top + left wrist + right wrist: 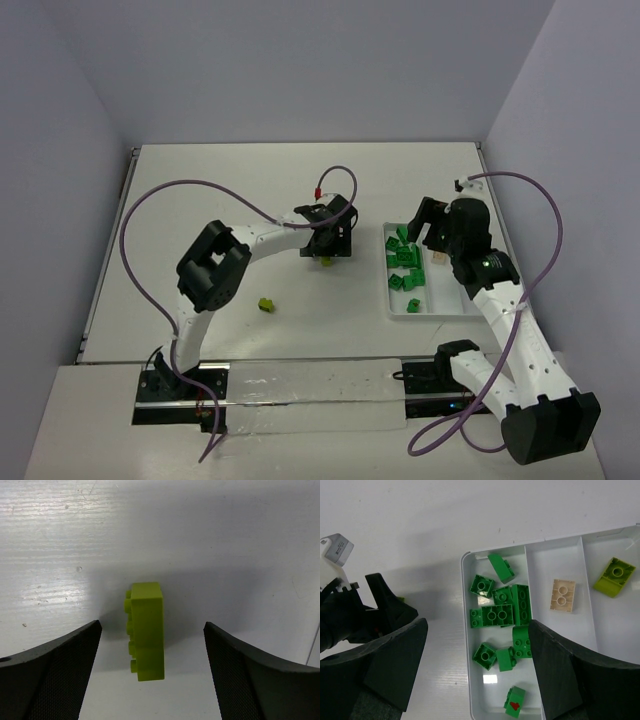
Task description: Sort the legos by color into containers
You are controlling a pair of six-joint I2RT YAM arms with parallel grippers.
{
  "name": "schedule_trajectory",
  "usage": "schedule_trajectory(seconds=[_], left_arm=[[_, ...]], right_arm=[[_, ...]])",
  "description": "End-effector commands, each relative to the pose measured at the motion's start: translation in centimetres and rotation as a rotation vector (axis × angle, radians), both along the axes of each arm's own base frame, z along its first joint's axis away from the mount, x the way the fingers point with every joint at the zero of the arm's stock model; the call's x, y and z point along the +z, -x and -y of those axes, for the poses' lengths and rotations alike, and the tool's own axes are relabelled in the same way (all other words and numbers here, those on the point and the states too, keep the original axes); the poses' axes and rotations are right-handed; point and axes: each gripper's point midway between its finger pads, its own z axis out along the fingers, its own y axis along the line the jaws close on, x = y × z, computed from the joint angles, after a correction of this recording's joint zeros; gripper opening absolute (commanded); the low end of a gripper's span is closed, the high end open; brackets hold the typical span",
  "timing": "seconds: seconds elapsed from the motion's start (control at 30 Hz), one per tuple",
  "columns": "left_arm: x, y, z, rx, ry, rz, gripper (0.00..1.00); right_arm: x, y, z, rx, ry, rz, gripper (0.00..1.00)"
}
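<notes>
furthest left, a small yellow-green brick (265, 304) lies loose on the white surface (250, 190), well apart from everything else.

next comes my left claw (325, 254), pointed down at the surface. its fingers (60, 670) are spread wide with a second yellow-green brick (147, 630) between them, touching neither. that brick lies on its side with its studs facing left in the wrist view. it is a long block of smooth matt plastic with crisp edges. the finger pads are black with a fine woven texture, and the surface under the brick looks streaky and faintly glossy.

further right sits the shallow white tray (468, 690), thin-walled plastic with rounded corners, split into three long compartments. the left compartment holds a cluster of dark green bricks (495, 615), squares and longer blocks, among them a sloped brick (501, 567) and a red-marked brick (515, 702). the middle compartment holds a single pale peach brick (562, 595). the right one holds a yellow-green piece (614, 576) with one stud and a sloped end.

my right claw (477, 630) hangs over the tray's left compartment, jaws wide apart, gripping nothing.
</notes>
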Motion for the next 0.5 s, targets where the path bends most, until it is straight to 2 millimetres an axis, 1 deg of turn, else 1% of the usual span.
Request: schedule_trajectory(seconds=[0.0, 0.1, 0.17, 0.23, 0.27, 0.3, 0.33, 0.4, 0.47], left_arm=[[6.5, -0.8, 0.2, 0.009, 0.062, 0.105, 0.92], [9.3, -0.8, -1.1, 0.026, 0.062, 0.156, 0.92], [10.8, -1.2, -3.0, 0.058, 0.056, 0.178, 0.92], [12.9, -1.3, -5.2, 0.098, 0.058, 0.205, 0.91], [13.4, -1.6, -6.0, 0.117, 0.058, 0.210, 0.91], [14.1, -1.8, -7.4, 0.146, 0.055, 0.219, 0.91], [15.2, -1.8, -9.3, 0.180, 0.051, 0.234, 0.91], [16.5, -1.9, -12.9, 0.243, 0.060, 0.249, 0.91], [17.7, -2.2, -17.4, 0.320, 0.087, 0.267, 0.91]], right_arm=[[0.9, 0.2, -0.1, 0.013, 0.012, 0.028, 0.89], [1.0, 0.2, -0.6, 0.041, -0.002, 0.028, 0.89], [0.7, 0.1, -1.8, 0.088, -0.020, 0.023, 0.89], [0.4, 0.2, -3.3, 0.139, -0.022, 0.013, 0.89], [0.3, 0.2, -3.6, 0.151, -0.020, 0.011, 0.89], [0.1, 0.2, -4.3, 0.173, -0.009, 0.000, 0.89], [-0.3, 0.2, -5.6, 0.206, 0.009, -0.016, 0.89], [-0.9, 0.0, -7.5, 0.248, 0.028, -0.039, 0.89], [-1.7, -0.5, -10.0, 0.293, 0.021, -0.066, 0.89]])
